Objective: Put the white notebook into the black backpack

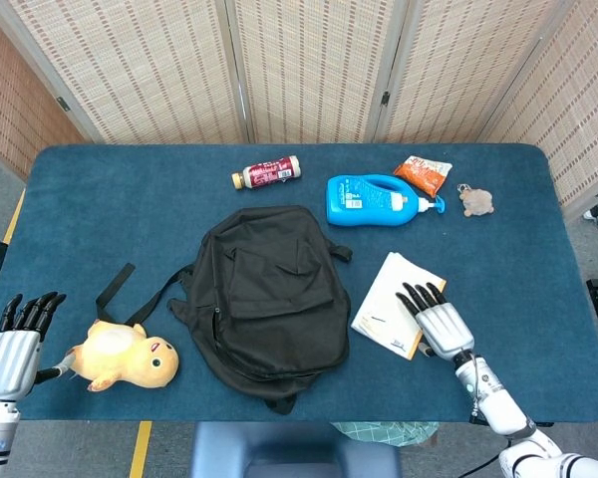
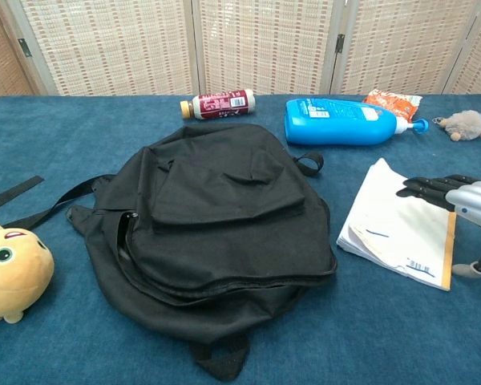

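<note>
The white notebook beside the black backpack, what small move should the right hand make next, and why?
Probably slide the white notebook a little further toward the backpack with the right hand: its fingertips lie flat on the cover, gripping nothing, and the black fabric backpack sits just to the side.

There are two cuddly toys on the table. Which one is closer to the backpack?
The yellow plush toy, lying by the black backpack and its strap near the table's front. The small grey plush sits far off at the back, past the blue bottle.

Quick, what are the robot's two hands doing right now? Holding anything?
Left hand: open, holding nothing, beside the yellow plush toy.
Right hand: open, fingers flat on the white paper notebook, pressing it, not gripping it.
</note>
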